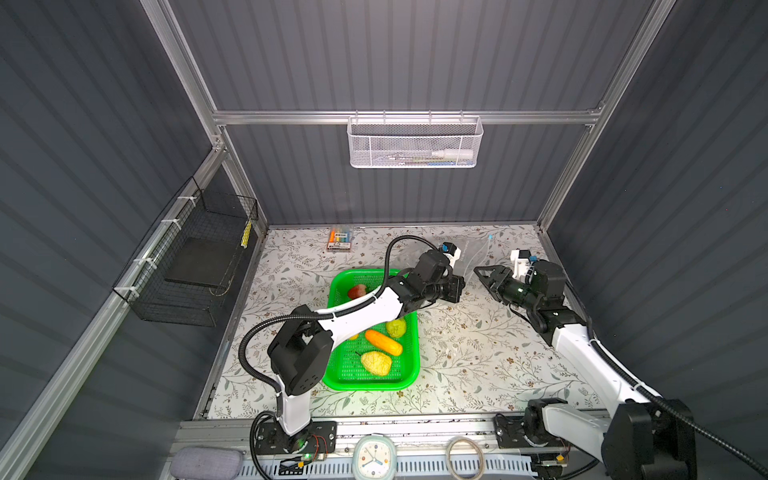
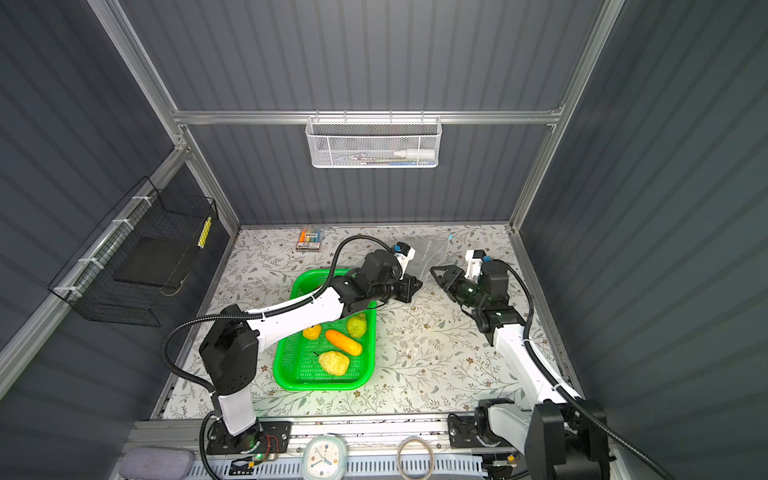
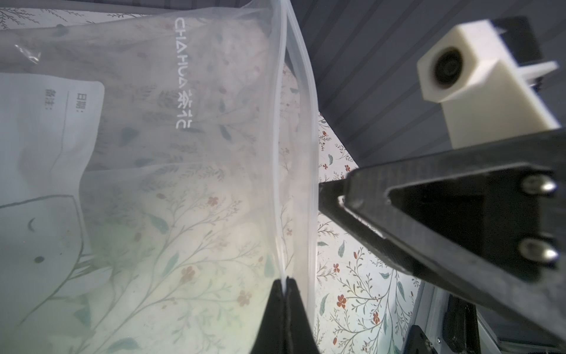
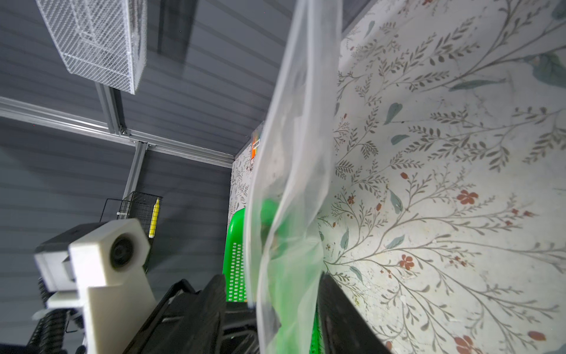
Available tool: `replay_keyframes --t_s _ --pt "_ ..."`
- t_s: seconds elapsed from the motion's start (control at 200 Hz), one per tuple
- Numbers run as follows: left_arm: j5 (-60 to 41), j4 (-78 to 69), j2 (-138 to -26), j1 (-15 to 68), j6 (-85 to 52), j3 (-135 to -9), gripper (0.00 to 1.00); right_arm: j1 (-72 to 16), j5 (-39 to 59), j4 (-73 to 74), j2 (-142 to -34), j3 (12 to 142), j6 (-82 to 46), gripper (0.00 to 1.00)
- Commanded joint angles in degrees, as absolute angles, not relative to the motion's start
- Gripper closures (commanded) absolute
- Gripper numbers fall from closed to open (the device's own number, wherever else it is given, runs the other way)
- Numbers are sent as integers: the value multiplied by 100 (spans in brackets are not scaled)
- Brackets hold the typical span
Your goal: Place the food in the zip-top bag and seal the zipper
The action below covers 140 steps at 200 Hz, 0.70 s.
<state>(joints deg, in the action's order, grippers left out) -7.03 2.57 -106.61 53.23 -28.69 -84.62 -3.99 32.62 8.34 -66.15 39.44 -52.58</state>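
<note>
1. Judged step: opening the zip-top bag (image 3: 153, 138), which looks empty.
2. The left hand (image 3: 284, 286) is pressed together, pinching the zipper (image 3: 280, 153) strip at the bag's mouth. The bag is held up, upper centre-right in both top views.
3. The right hand (image 4: 272, 285) stands spread, with bag film between its jaws. Next it should close on one lip only and pull the mouth apart.
4. The food (image 1: 396, 327) lies in the green tray (image 1: 370, 384), centre of frame: carrot (image 1: 383, 342), bumpy yellow piece (image 1: 376, 363), others.
5. Floral worktop (image 1: 478, 353); dark ribbed walls (image 1: 415, 62), white mesh basket (image 1: 415, 143) on the back wall.
</note>
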Motion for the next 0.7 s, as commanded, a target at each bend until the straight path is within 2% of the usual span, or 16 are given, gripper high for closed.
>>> replay_keyframes --t_s 0.0,0.285,0.4,0.515,0.58,0.665,0.695 --pt "-666 144 -10488 5376 -2744 -8369 100 -393 3294 932 -6762 3941 -5216 56" --pt "-633 193 -10451 5379 -2690 -8332 100 -389 3265 872 -7017 4068 -5132 72" --pt "-608 192 -10435 5396 -2683 -8308 100 -379 3237 782 -7118 4150 -5065 87" --pt "-490 239 -10473 5389 -2681 -8304 100 -378 3078 307 -7075 4348 -4778 96" --pt "-388 376 -10555 5396 -2613 -8429 100 -387 2938 21 -6934 4440 -4566 100" --pt "-208 636 -10770 5395 -2432 -8791 100 -434 2752 -296 -6701 4504 -4305 100" --pt "-145 766 -10876 5394 -2343 -8970 95 -474 2696 -414 -6624 4524 -4207 100"
